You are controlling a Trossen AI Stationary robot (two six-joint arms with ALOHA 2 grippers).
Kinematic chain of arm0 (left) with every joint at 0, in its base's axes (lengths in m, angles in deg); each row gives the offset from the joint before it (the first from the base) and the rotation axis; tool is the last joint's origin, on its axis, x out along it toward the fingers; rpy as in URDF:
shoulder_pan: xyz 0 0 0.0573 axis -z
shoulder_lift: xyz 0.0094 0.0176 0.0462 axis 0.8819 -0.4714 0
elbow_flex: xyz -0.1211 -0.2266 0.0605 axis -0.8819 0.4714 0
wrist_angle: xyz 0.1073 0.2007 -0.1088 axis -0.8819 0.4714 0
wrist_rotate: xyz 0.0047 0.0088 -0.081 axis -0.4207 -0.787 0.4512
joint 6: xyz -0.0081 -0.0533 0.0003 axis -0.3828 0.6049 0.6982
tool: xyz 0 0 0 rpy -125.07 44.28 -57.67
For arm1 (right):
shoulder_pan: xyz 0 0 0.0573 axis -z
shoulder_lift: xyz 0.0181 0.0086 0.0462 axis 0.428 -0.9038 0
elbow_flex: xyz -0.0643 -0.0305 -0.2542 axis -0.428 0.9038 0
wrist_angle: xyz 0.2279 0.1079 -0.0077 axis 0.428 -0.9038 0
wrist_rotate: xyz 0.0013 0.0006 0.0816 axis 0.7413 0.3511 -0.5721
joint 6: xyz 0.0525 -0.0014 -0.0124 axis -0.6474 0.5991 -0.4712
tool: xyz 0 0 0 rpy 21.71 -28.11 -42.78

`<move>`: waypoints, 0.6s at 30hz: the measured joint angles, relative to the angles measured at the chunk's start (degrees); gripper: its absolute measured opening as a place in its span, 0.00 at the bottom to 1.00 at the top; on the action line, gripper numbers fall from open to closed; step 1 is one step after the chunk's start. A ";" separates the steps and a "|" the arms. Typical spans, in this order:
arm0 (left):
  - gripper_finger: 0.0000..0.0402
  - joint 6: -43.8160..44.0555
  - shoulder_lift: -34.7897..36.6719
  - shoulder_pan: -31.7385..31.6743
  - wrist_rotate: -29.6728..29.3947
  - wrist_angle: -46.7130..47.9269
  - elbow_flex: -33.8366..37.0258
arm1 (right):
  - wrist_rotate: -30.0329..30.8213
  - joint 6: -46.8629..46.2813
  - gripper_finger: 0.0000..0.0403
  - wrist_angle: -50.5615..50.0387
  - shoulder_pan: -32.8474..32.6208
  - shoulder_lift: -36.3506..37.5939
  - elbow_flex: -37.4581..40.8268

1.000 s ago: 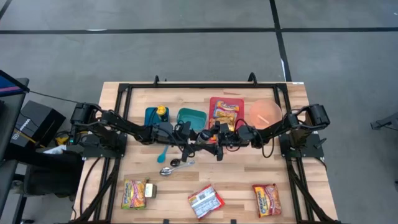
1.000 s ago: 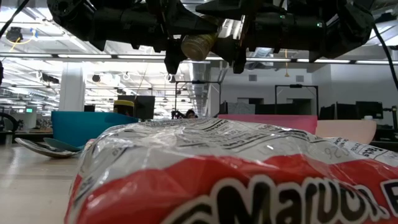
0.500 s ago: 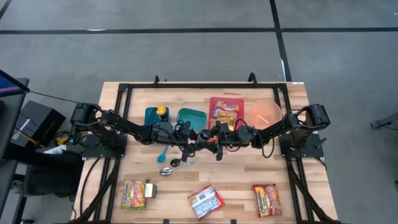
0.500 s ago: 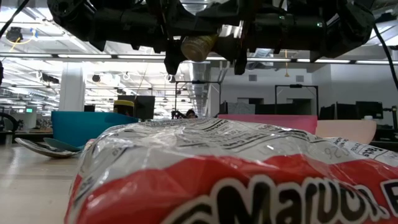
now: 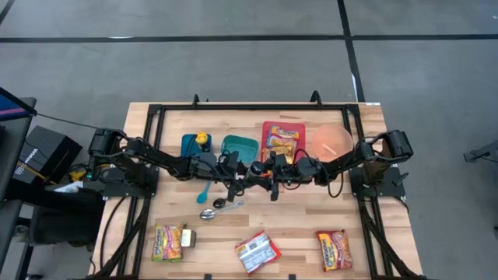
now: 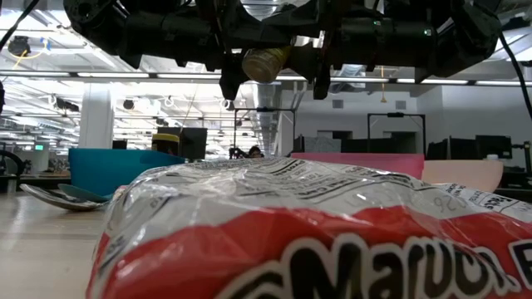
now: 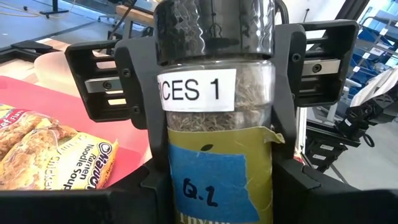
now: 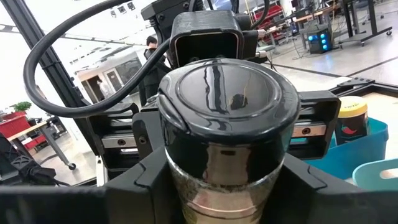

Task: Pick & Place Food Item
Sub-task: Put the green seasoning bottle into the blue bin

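The right gripper [image 5: 268, 173] narrows around the spice jar [image 7: 214, 118] held aloft mid-table by the left gripper [image 5: 247, 176], which should release only once that lid grip is firm.

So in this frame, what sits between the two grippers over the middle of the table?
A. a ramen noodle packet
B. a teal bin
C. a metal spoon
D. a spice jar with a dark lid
D: the spice jar with a dark lid is gripped by the left gripper, and the right gripper flanks its lid end.
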 joint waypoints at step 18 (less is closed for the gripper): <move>0.42 0.00 0.00 0.00 0.02 -0.10 -0.01 | 0.00 0.00 0.44 -0.02 0.00 -0.02 0.00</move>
